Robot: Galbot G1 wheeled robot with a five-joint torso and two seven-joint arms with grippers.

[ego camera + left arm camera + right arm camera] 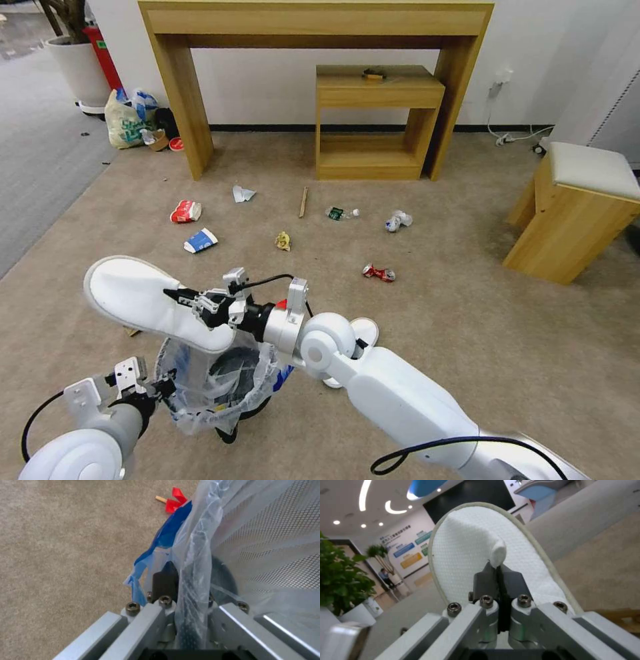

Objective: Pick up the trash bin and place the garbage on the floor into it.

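Note:
My left gripper (162,387) is shut on the rim of the trash bin (220,390), a small black bin lined with crinkly clear plastic (200,542) with a blue patch. My right gripper (175,295) is shut on a white slipper (143,300) and holds it in the air just above the bin's mouth; the right wrist view shows its fingers pinching the slipper (470,550). A second white slipper (363,330) lies on the floor (467,300) behind my right arm. Garbage lies farther off: a red cup (186,211), a blue-white cup (201,241), a crushed can (379,272), a bottle (341,213).
A wooden stick (303,201), crumpled papers (283,241) and a white scrap (243,194) lie on the carpet. A tall wooden table (320,27) with a low shelf unit (373,120) stands at the back. A stool (577,207) stands right, a pale-yellow shopping bag (123,123) back left.

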